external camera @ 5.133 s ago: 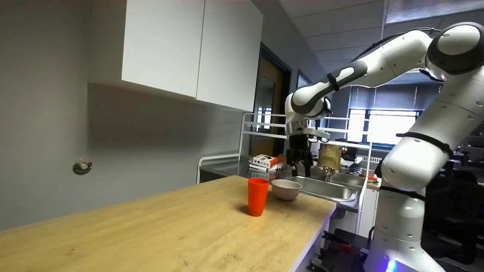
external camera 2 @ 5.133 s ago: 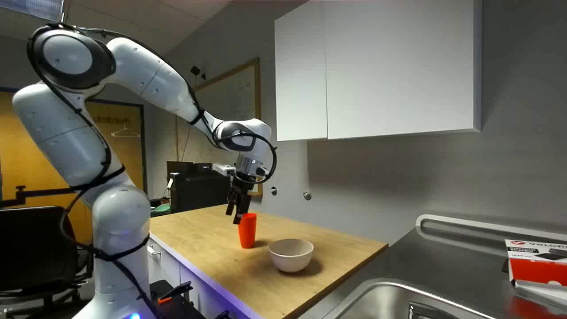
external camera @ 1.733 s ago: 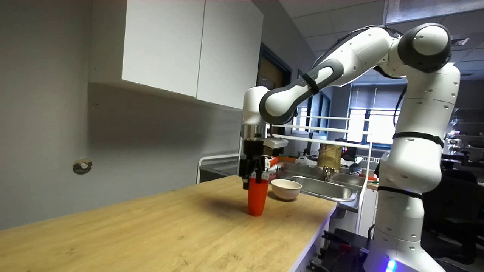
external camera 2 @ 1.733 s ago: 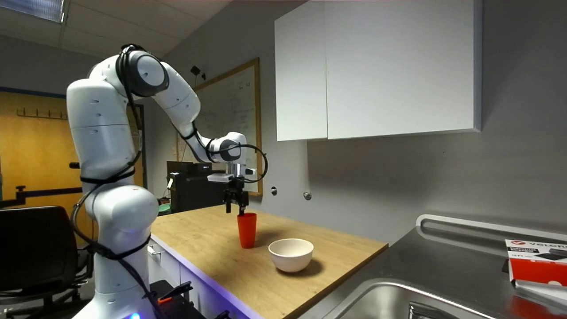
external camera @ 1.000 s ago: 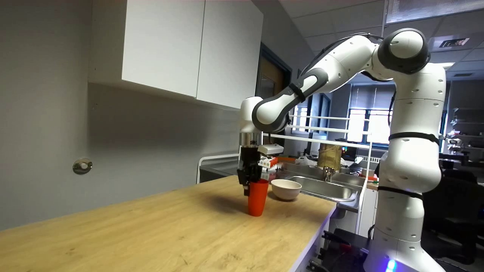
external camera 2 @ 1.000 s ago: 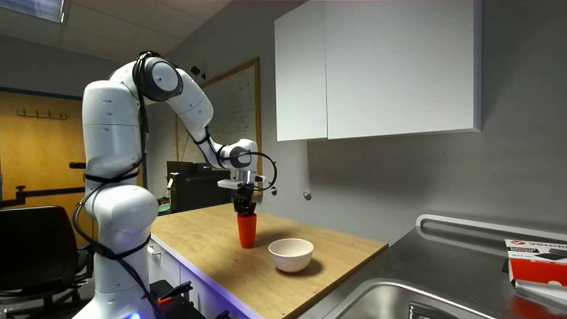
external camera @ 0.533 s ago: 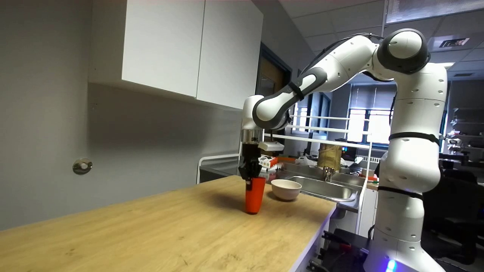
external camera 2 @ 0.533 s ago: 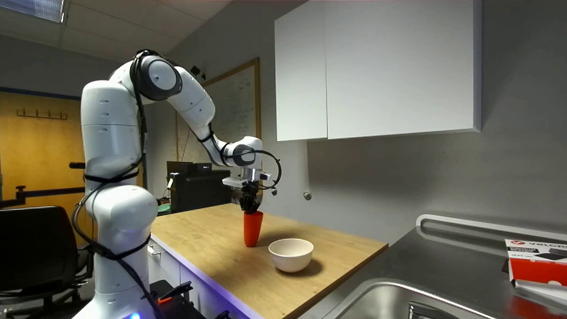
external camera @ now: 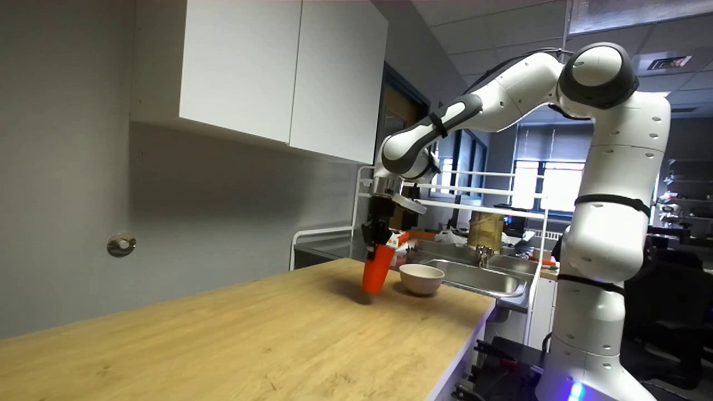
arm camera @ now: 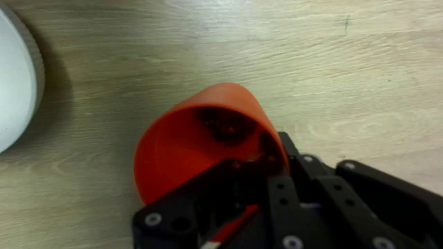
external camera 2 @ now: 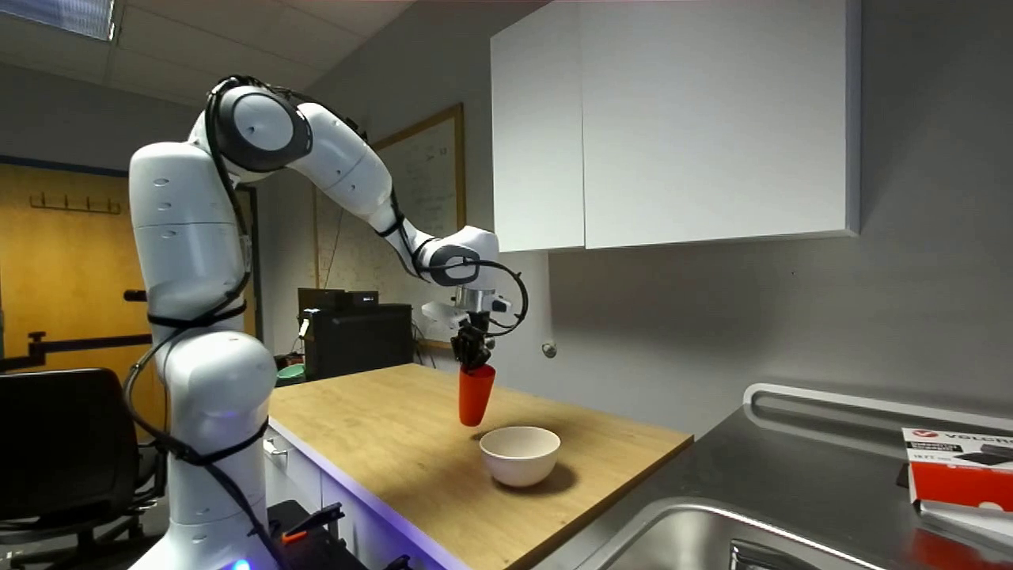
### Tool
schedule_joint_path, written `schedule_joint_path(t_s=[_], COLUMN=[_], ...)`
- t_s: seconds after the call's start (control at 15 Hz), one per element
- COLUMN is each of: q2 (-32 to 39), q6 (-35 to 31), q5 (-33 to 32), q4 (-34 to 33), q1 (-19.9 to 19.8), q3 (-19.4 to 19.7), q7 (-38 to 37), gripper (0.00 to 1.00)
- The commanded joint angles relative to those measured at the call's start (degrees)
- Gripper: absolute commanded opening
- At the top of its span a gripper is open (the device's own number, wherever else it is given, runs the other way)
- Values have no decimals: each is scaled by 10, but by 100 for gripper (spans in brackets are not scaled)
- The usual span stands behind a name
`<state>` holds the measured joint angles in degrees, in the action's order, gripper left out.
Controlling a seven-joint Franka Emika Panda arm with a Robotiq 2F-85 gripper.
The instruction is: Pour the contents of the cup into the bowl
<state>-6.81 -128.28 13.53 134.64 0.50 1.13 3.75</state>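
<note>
The red-orange cup (external camera: 377, 272) hangs a little above the wooden table, leaning slightly, its shadow apart from its base. My gripper (external camera 2: 473, 362) is shut on the cup's wall at the rim. In the wrist view one finger reaches inside the cup (arm camera: 166, 148) and a fingertip (arm camera: 288, 143) lies against its outside. Dark contents (arm camera: 226, 128) show at the cup's bottom; what they are is unclear. Close by, the pale bowl (external camera 2: 519, 459) stands upright on the table. Part of this bowl (arm camera: 14, 79) shows at the wrist view's left edge; its visible inside is plain.
The wooden table (external camera: 250, 334) runs along a wall beneath white cabinets (external camera 2: 673, 127). Past the table's end lie a dark counter (external camera 2: 752, 475), a steel sink (external camera: 473, 278) and a red-and-white box (external camera 2: 957, 467). A white rack (external camera: 445, 188) rises behind the arm.
My gripper came down over the cup's rim and shut on its wall. Since half a second ago the cup has risen off the table, tilted further and moved nearer the bowl, which stayed put.
</note>
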Motion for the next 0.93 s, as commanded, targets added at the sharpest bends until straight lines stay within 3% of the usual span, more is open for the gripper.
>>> schedule_joint_path(t_s=[0.0,0.53,0.87], q2=[-24,-41,-37], q6=[7,19,59], q5=[58,232,337], q4=[4,41,60], q1=[-17,-57,-88], q3=[34,124,164], q7=[77,283,408], gripper=[1,1,1])
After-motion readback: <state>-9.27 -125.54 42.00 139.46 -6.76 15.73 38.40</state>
